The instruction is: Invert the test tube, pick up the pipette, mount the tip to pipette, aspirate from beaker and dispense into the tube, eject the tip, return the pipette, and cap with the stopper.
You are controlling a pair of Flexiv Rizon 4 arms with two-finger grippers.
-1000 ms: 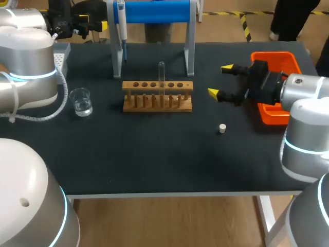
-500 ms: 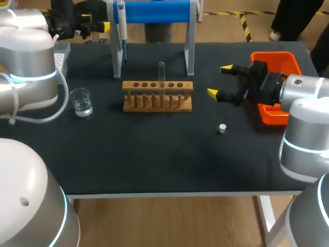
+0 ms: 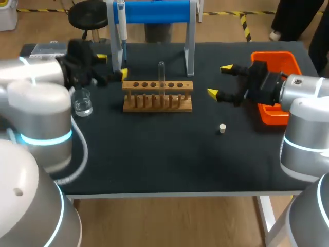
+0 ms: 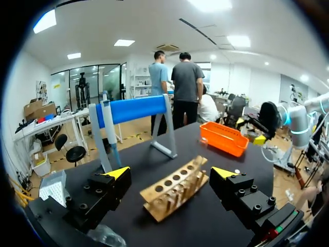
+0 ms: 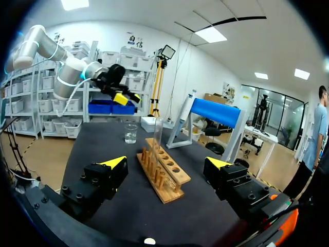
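A small pale stopper (image 3: pixel 222 128) lies on the matte black table (image 3: pixel 154 159). Beyond it, a slotted wooden rack (image 3: pixel 157 99) holds the clear tube (image 3: pixel 161 74) with its long axis vertical and its rounded end up. The left gripper (image 3: pixel 112 66) and right gripper (image 3: pixel 220 80) gape wide, both empty. Farthest back, the pipette (image 3: pixel 121 25) hangs upright.

In rack (image 3: pixel 157 99) tube (image 3: pixel 161 72); leftward, beaker (image 3: pixel 81 101)

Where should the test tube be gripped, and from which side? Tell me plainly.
Grip the test tube on the bare glass above the wooden rack; its lower part sits over a peg. It stands upright, so close the fingers level across it. Best come from the rack's right end, where the open right gripper is; the blue stand crowds the back.
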